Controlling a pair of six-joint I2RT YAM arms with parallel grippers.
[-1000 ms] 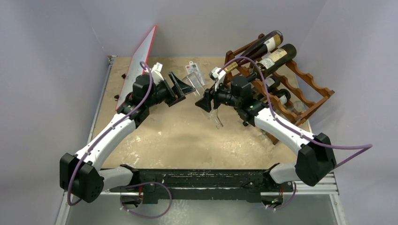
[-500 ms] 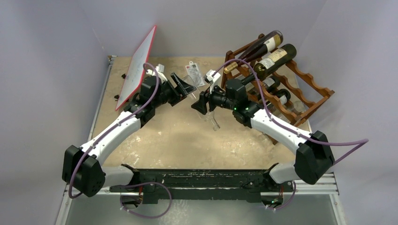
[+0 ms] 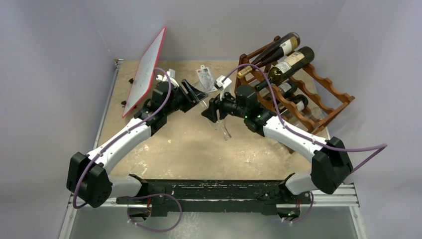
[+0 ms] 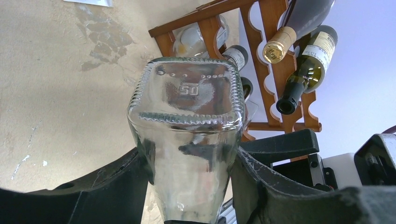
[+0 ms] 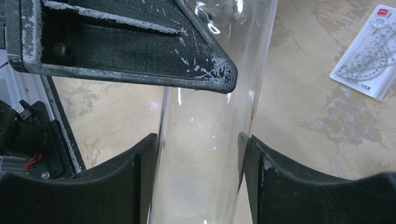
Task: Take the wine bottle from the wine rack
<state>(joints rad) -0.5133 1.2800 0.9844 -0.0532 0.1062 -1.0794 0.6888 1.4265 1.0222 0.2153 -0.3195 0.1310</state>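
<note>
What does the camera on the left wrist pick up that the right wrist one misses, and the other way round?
Only the left wrist view shows the wine rack, with a green bottle and a gold-capped bottle on it. The right wrist view shows a packaged ruler set lying on the table; the left one shows only its edge. Both show the clear glass bottle and the tan table top, each with the glass clamped by its own arm: the left gripper and the right gripper.

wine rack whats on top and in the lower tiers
On the wine rack's top: a gold-capped bottle and a green labelled bottle. Lower tiers: more bottles, partly visible; the right arm covers the rest.
</note>
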